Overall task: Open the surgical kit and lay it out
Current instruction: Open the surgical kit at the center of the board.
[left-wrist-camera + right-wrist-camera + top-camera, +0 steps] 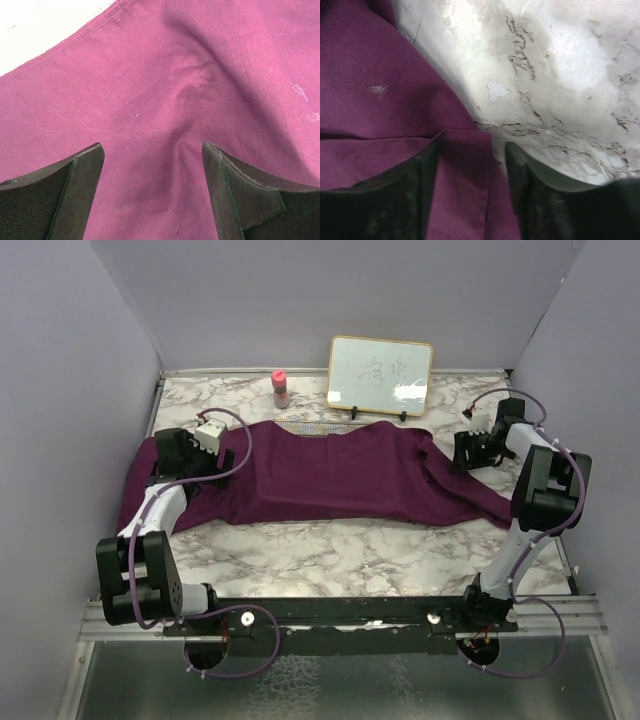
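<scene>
**Both the left gripper (190, 462) and the right gripper (470, 452) are hanging open over the purple cloth (330, 475)**

The purple cloth is lying in a long, rumpled band across the middle of the marble table (330, 550). It is reaching from the left wall side almost to the right edge. Its near hem is sagging in a shallow curve toward the arms, and its right end is tapering to a point.

The left gripper is sitting over the left end of the cloth with its jaws spread wide and released. In the left wrist view a soft crease in the fabric is running down between them, and nothing is being pinched.

The right gripper is sitting at the back edge of the cloth's right part, where the fabric meets bare marble. Its jaws are also standing apart. In the right wrist view a folded edge of the cloth is lying in the gap between them, with one jaw over fabric and the other over the tabletop. The fabric is looking loose there rather than clamped.

At the back of the table a framed whiteboard (380, 375) is standing upright on small feet. A small bottle (281, 388) with a pink cap is standing just to its left, near the cloth's far hem.
</scene>
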You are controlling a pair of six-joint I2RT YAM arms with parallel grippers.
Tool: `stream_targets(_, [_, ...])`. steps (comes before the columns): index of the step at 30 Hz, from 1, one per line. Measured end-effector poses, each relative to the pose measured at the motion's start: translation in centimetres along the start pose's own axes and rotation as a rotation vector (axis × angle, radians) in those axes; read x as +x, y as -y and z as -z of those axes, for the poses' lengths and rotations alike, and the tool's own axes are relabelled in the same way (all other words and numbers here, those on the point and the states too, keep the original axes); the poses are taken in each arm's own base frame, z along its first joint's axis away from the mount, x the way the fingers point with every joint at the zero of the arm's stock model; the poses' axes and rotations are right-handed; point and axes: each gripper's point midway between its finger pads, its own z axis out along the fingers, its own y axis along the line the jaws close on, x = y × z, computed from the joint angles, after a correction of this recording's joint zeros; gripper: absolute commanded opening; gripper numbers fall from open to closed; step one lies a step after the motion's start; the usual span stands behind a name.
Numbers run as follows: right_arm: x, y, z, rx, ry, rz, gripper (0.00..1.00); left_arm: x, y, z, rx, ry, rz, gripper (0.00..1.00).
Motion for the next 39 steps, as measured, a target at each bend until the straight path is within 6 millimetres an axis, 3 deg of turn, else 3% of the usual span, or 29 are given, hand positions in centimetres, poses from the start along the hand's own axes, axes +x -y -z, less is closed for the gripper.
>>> stream_targets(13, [-1.0,0.3,0.9,-0.027,0.027,0.010,0.02,0.0,0.0,0.0,0.000,0.000,0.000,0.82])
stream_targets(26, [-3.7,1.7,2.8,0.010,0.076,0.037,0.01,0.0,0.0,0.0,0.000,0.000,-0.001,0.82])
stream_targets(33, [-5.6,5.1,4.7,0.159,0.114,0.052,0.01,0.0,0.0,0.0,0.000,0.000,-0.001,0.82])
stream_targets(39, [-8.4,8.7,6.9,0.324,0.182,0.075,0.01,0.0,0.0,0.0,0.000,0.000,-0.002,0.82])
